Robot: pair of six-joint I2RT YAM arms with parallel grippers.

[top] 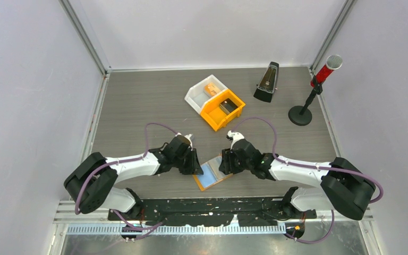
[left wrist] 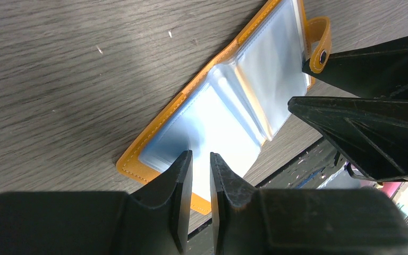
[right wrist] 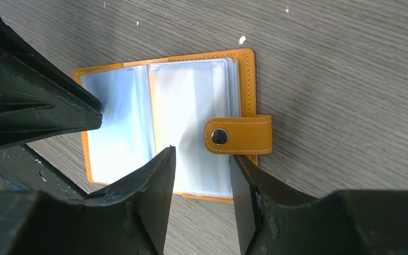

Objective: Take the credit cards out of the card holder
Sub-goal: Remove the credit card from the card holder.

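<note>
The card holder lies open on the table near the front edge, orange with pale blue and clear sleeves and a snap tab. I cannot make out any card in the sleeves. My left gripper hovers over the holder's left half, its jaws only a narrow gap apart with nothing between them. My right gripper is open over the right half beside the tab, empty. A flat dark card-like piece lies in the orange bin.
An orange bin and a white bin holding an orange block-like item stand at the middle back. A metronome and a red microphone on a stand are at the back right. The table's front edge is just in front of the holder.
</note>
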